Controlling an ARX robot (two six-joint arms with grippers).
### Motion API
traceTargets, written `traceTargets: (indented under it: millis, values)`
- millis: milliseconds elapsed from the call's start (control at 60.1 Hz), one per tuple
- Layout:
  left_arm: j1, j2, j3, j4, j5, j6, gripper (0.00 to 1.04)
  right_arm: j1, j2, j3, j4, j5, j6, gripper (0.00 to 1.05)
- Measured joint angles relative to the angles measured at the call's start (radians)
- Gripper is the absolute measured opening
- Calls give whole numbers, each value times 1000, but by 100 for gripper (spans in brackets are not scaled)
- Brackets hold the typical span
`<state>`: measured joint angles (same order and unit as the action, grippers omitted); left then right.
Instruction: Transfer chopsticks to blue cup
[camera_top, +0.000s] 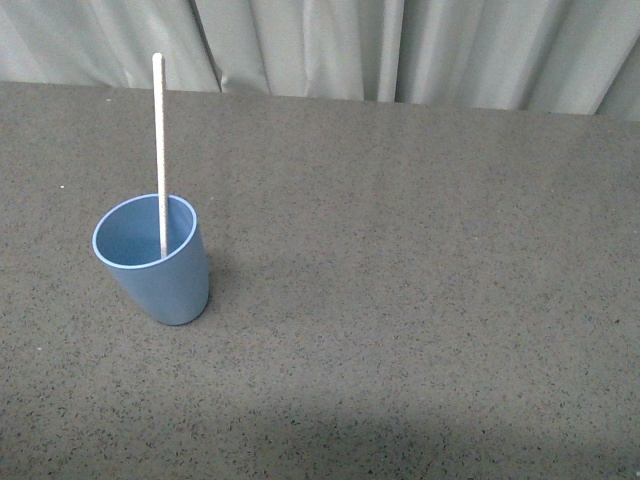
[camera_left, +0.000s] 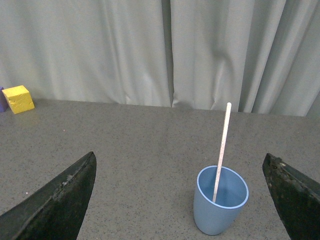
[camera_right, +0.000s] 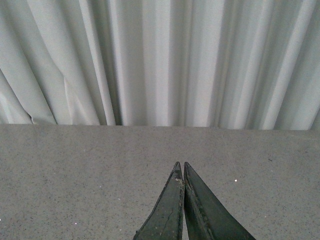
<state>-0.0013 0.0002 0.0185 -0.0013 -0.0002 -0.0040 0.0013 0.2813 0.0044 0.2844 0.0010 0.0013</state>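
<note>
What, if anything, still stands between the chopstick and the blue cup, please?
Nothing visible does: the chopstick already stands inside the blue cup, leaning on its rim. The left gripper is open and apart from it, with only bare table between; the right gripper is shut, elsewhere.

A light-blue cup (camera_top: 152, 260) stands upright toward the left of the dark speckled tabletop (camera_top: 420, 300). A thin white chopstick (camera_top: 159, 150) stands inside it, nearly vertical, rising well above the rim. Pale curtains (camera_top: 400, 45) hang behind.

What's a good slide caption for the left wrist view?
Open left gripper faces the blue cup holding an upright chopstick; yellow cube sits by the curtain.
</note>
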Motion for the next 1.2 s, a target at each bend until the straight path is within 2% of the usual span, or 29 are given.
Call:
traceTargets:
  millis: [399,516,699,882,1198]
  values:
    - [0,0,0,0,0,0,98,0,-107,0,-107,0,0,1]
    - [0,0,0,0,0,0,98,0,-247,1,-275,-2,-1,1]
    - [0,0,0,0,0,0,98,0,-276,1,-283,-2,-2,1]
    - [0,0,0,0,0,0,98,0,-277,1,-283,-2,-2,35]
    - [0,0,0,0,0,0,98,0,-277,1,-283,-2,-2,89]
